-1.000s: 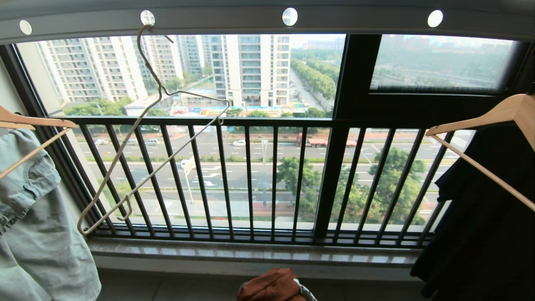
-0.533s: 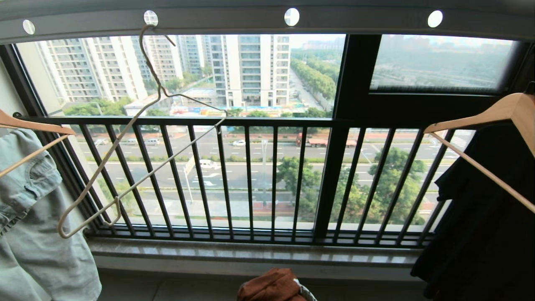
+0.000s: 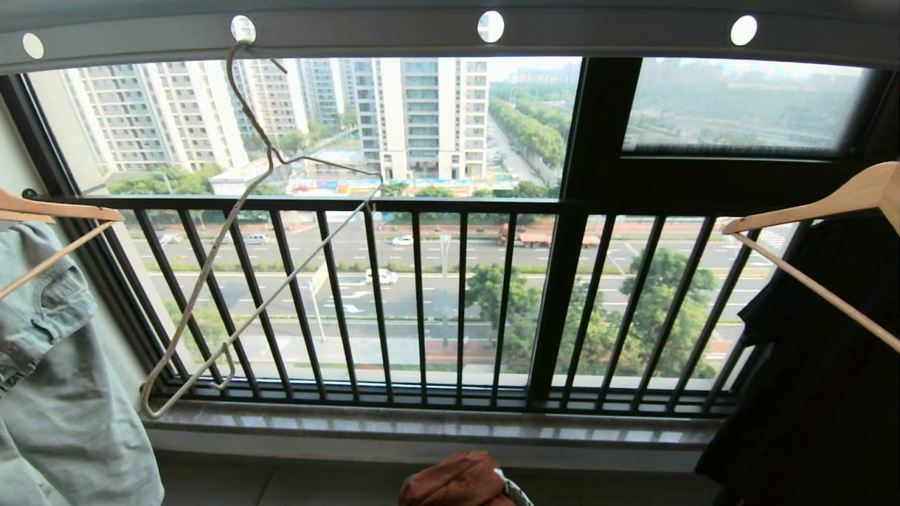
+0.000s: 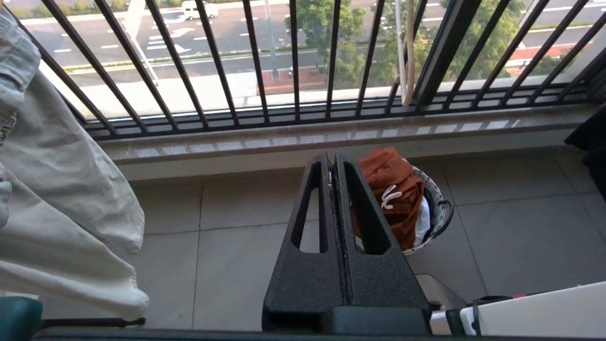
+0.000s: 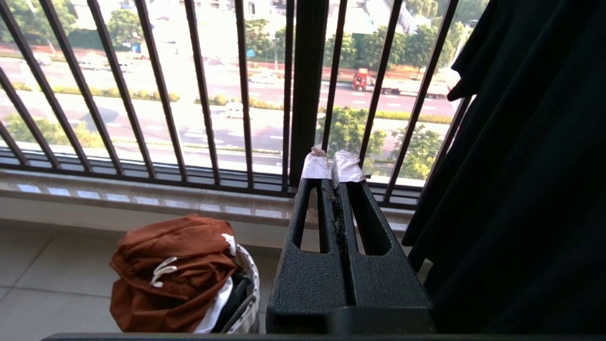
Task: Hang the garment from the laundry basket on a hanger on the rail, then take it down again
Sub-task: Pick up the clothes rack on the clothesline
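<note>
Rust-brown garment (image 5: 175, 265), cream hanger (image 3: 232, 232), grey rail (image 3: 365, 35).

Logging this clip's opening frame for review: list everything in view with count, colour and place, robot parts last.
garment: one, rust-brown with white drawstring, heaped in the laundry basket.
laundry basket: one, white-and-black, on the floor below the sill.
hanger: one, cream wire, hooked in a hole of the rail, tilted.
rail: one, grey, overhead.
wooden hangers: two, tan, far left and far right.
denim garment: one, pale, left.
black garment: one, right.
railing: black bars, at the window.
left gripper: black, shut, above the floor beside the basket.
right gripper: black, white-taped tips, shut, facing the railing.
</note>
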Robot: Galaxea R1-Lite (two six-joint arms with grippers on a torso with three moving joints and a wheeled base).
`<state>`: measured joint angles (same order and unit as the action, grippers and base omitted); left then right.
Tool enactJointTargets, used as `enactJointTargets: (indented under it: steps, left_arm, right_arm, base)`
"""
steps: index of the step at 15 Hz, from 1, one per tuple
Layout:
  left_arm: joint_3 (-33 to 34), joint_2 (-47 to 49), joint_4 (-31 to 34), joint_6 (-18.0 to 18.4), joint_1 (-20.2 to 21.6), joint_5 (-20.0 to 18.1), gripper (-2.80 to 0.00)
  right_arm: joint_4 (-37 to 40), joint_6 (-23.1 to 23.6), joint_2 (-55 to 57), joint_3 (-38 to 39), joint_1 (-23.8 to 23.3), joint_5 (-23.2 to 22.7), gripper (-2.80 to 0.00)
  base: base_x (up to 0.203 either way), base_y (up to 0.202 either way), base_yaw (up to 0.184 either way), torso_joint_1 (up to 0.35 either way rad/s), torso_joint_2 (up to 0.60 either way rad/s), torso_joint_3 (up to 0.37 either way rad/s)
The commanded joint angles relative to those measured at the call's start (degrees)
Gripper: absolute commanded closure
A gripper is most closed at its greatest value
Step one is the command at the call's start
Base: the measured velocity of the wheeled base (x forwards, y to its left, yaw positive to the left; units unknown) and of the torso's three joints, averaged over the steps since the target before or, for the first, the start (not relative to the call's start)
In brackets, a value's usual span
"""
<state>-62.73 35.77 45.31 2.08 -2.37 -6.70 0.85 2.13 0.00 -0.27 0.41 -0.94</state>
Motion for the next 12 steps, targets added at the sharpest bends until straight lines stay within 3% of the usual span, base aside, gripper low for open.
enactJointTargets:
  steps: [1, 3, 4, 8, 12]
  left_arm:
    - [-8.8, 12.2, 3.8, 0.0, -2.2, -0.4, 0.00]
    - [-12.9, 16.6, 4.5, 0.0, -3.6, -0.6, 0.00]
    - [-14.9, 18.7, 4.7, 0.0, -4.5, -0.7, -2.80]
    - [-22.3, 25.8, 4.6, -0.2, -5.6, -0.6, -2.80]
    - [-23.0, 29.1, 2.3, -0.3, -6.0, -0.6, -2.80]
  right_arm:
    - [0.0, 0.1, 0.1, 0.0, 0.0, 0.0, 0.00]
    - [0.0, 0.0, 0.0, 0.0, 0.0, 0.0, 0.00]
    - [0.0, 0.1, 0.1, 0.0, 0.0, 0.0, 0.00]
    - [0.0, 0.0, 0.1, 0.0, 0.0, 0.0, 0.00]
    - [0.0, 0.1, 0.0, 0.0, 0.0, 0.0, 0.00]
  base:
    - [0.000, 0.000, 0.000, 0.000, 0.00, 0.000]
    - [0.000, 0.000, 0.000, 0.000, 0.00, 0.000]
    - [0.000, 0.000, 0.000, 0.000, 0.00, 0.000]
    - [0.000, 0.000, 0.000, 0.000, 0.00, 0.000]
    - [0.000, 0.000, 0.000, 0.000, 0.00, 0.000]
